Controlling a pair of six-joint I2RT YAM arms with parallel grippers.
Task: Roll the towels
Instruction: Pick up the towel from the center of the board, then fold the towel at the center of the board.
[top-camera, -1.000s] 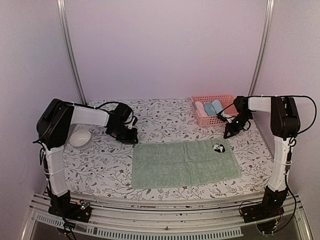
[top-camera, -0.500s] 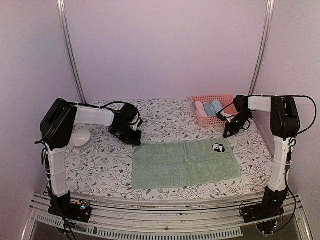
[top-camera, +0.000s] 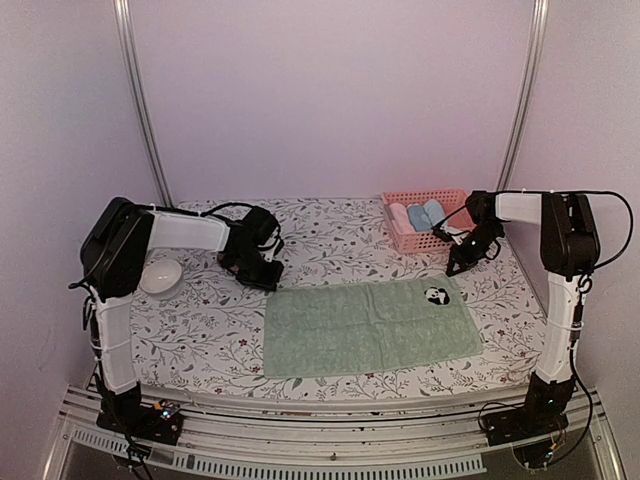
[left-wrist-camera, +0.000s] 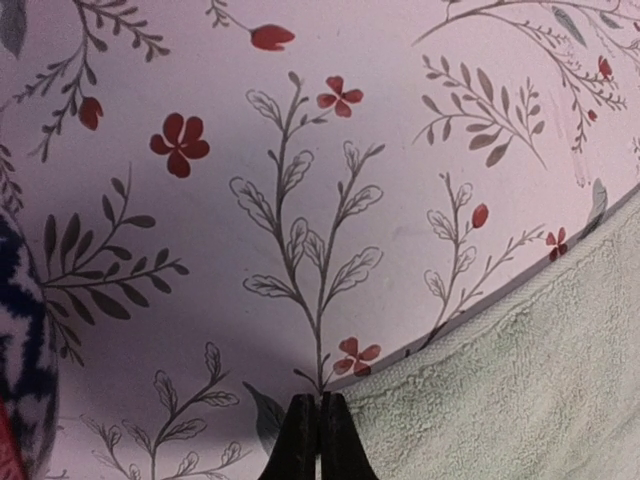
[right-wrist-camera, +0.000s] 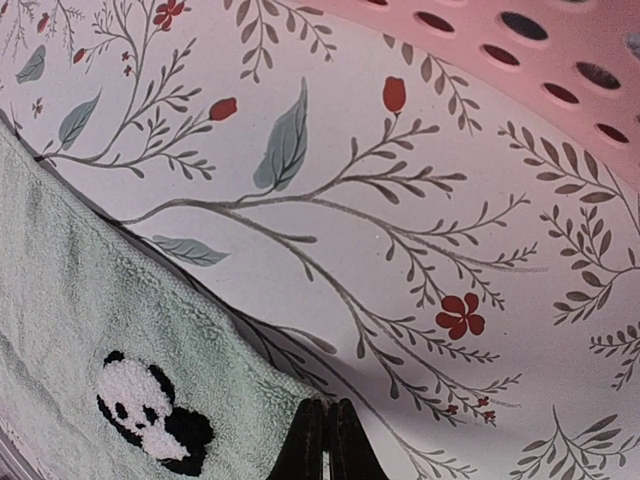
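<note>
The green towel is seen spread flat on the bench, long side running left to right, panda print at its far right corner. The blue towel is tucked, rolled, in the basket.

A robot test booth in a lab; plain pale walls close in the table on three sides; metal poles rise at the back corners; the left arm and right arm stand bolted to an aluminium rail, cables trailing.

Left arm, right arm: white links, black joints, black cables; fingers black.
</note>
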